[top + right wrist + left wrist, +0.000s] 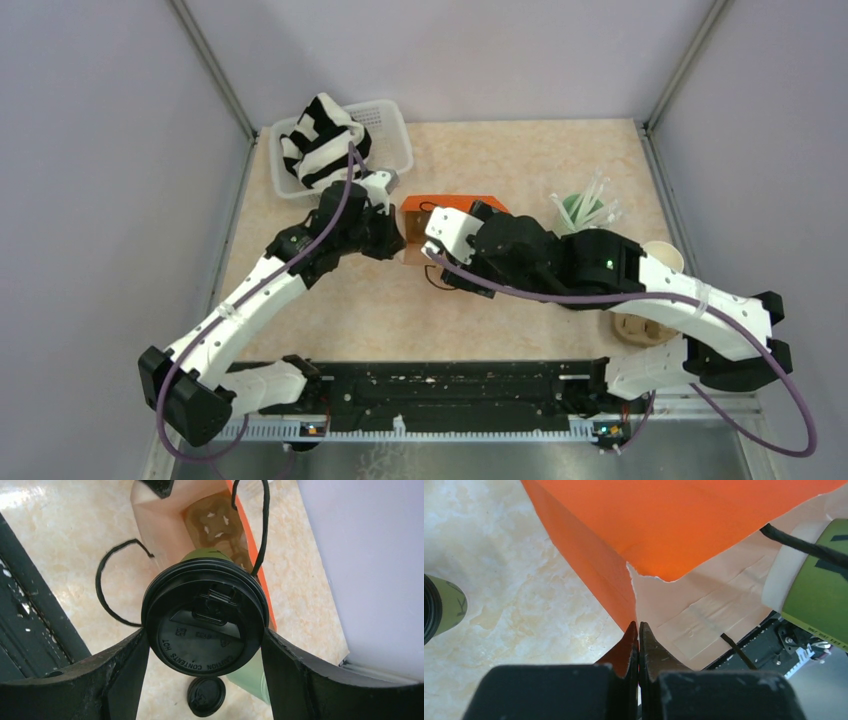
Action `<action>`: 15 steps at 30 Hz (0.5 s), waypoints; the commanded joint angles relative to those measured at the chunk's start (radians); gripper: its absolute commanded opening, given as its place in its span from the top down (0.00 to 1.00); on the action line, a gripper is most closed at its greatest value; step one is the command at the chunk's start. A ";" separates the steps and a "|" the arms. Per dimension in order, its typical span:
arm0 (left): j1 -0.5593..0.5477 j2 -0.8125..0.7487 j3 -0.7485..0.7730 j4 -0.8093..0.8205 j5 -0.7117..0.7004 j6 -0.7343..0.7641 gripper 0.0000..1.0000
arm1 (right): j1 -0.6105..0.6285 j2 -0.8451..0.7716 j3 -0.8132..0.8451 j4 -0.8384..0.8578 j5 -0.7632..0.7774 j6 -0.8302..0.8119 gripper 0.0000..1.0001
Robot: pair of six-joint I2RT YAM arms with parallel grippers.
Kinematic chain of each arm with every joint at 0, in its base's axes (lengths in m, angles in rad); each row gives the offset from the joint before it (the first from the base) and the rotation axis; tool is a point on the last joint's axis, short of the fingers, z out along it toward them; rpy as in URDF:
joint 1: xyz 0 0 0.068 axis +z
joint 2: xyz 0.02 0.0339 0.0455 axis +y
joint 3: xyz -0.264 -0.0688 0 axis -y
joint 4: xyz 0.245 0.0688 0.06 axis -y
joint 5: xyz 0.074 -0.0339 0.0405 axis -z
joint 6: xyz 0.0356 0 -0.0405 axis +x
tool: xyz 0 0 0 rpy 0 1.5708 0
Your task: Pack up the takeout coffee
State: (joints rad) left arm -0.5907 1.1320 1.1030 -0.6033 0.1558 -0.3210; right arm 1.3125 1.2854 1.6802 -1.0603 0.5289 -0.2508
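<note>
White mesh plastic forms the basket (pixel 390 150) in the far-left corner, hard against the frame post, with a soft black-and-white striped cloth (pixel 320 140) heaped in it. Below it the marbled beige surface (pixel 330 310) lies bare toward the near rail, the widest free room on that side.

In the left wrist view a second green cup (pixel 446 607), olive paper with a dark end, shows at the left margin, well apart from the bag. The left claw (pixel 638 630) is closed, its black tips pinching the creased corner edge of the orange paper bag (pixel 684 525). The bag's outside is matte orange and its lining pale peach, with a ragged torn lip.

The bag stands near the middle of the surface with its mouth open. Thin black cord handles (pixel 102 587) loop out to either side of the mouth.

The right claw (pixel 204 640) has its curved jaws spread wide and pressed on both sides of the round black lid (pixel 200 630) of the green cup (pixel 207 556). It holds the cup directly over the bag's mouth.

A loose black lid (pixel 206 696) lies flat on the surface beneath. Farther right a pale mint tumbler (pixel 574 208) bristles with white straws (pixel 600 195), and a beige cardboard carrier (pixel 640 328) sits by the right edge, partly under the arm.
</note>
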 commanded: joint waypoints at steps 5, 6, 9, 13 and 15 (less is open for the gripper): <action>0.001 -0.068 -0.069 0.138 -0.027 0.098 1.00 | -0.004 -0.081 -0.203 0.216 0.024 -0.238 0.67; 0.001 -0.071 -0.072 0.137 -0.031 0.101 1.00 | -0.004 -0.083 -0.233 0.254 0.039 -0.275 0.67; 0.001 -0.070 -0.068 0.131 -0.024 0.103 1.00 | -0.005 -0.079 -0.284 0.317 0.032 -0.352 0.67; 0.001 -0.077 -0.087 0.137 -0.019 0.091 1.00 | -0.010 -0.041 -0.296 0.319 -0.002 -0.408 0.67; 0.001 -0.083 -0.093 0.142 -0.009 0.091 1.00 | -0.025 -0.028 -0.305 0.335 -0.019 -0.433 0.67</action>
State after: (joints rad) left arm -0.5907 1.0836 1.0264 -0.5282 0.1379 -0.2481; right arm 1.3109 1.2392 1.3743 -0.8230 0.5259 -0.5903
